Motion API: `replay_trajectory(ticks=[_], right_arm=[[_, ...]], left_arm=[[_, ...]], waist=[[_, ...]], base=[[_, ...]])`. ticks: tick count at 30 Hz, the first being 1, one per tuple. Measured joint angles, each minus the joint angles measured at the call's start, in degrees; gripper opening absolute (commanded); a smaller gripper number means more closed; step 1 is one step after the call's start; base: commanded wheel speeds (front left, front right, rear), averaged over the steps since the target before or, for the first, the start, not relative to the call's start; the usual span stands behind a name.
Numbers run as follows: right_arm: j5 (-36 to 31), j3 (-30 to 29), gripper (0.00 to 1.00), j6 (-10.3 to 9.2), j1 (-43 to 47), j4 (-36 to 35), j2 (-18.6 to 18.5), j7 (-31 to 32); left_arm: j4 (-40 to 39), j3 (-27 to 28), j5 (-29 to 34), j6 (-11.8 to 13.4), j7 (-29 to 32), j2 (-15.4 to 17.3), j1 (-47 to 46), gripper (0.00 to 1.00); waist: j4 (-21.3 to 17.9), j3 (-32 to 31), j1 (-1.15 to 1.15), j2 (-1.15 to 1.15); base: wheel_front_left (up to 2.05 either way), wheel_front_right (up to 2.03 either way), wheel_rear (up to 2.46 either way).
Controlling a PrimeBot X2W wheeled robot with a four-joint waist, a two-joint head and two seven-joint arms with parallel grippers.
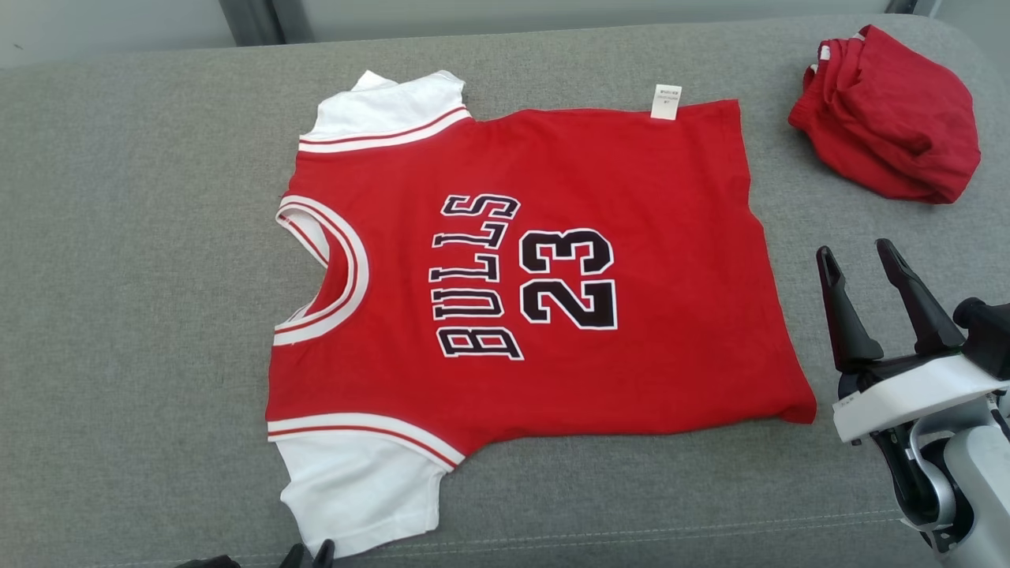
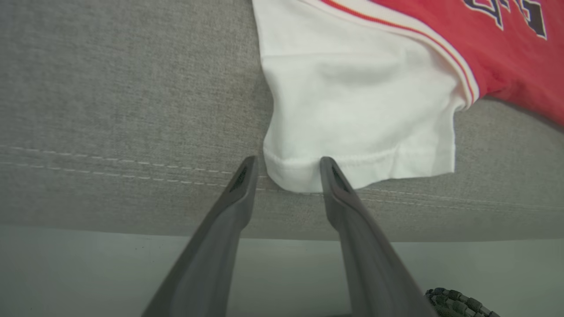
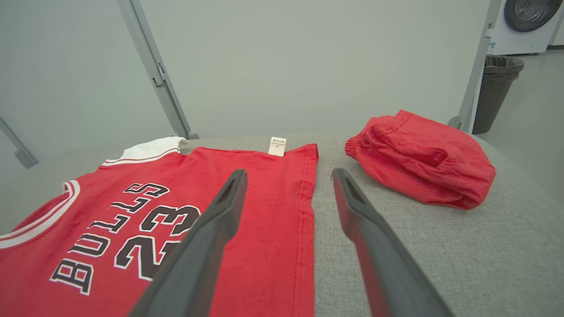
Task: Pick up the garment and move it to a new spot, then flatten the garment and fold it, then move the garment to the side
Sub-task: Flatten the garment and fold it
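Jersey [image 1: 552,260] of red fabric with white sleeves lies flat on a grey upholstered cushion [image 1: 118,315], left gripper [image 2: 288,162] spread astride the near sleeve [image 2: 352,110] hem's corner, right gripper [image 1: 854,249] spread wide just beside the jersey's bottom hem.

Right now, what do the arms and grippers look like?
Right gripper: two long, dark, tapered fingers on a white block with a small label; pale grey forearm below. Left gripper: same dark fingers, hollowed tips; a braided dark cable beside them.
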Motion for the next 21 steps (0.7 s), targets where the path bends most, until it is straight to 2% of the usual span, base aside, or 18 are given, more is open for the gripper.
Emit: replay_trajectory(ticks=[1, 5, 7, 10, 21], right_arm=[[0.0, 0.0, 1.0, 0.0, 0.0, 0.03, 0.01, 0.0], [-0.01, -0.05, 1.0, 0.01, -0.01, 0.12, 0.02, 0.0], [-0.09, -0.2, 1.0, 0.01, -0.01, 0.3, 0.03, 0.0], [-0.43, -0.31, 1.0, 0.02, -0.01, 0.49, 0.09, -0.01], [1.85, -0.38, 1.0, 0.67, 2.63, 3.49, 0.12, -0.04]], left_arm=[[0.12, -0.05, 0.0, -0.04, 0.01, 0.0, -0.01, 0.5], [0.41, -0.27, -0.34, -0.53, 0.02, 0.0, -0.26, 0.33], [0.42, -0.41, -0.35, -0.79, 0.01, 0.0, -0.7, 0.16], [0.64, -0.69, -0.44, -1.31, 0.01, -0.02, -0.77, 0.0], [-3.68, 1.16, -7.64, -2.89, -1.02, -2.14, -1.72, 0.0]], waist=[[-0.06, 0.01, 0.0, 0.0], [-0.25, 0.06, 0.0, 0.0], [-0.31, 0.05, 0.0, 0.0], [-0.32, 0.0, 0.0, 0.0], [-0.04, -0.69, 0.0, 0.0]], base=[[0.0, 0.0, 0.0], [0.0, 0.0, 0.0], [0.0, 0.0, 0.0], [0.0, 0.0, 0.0], [0.0, 0.0, 0.0]])
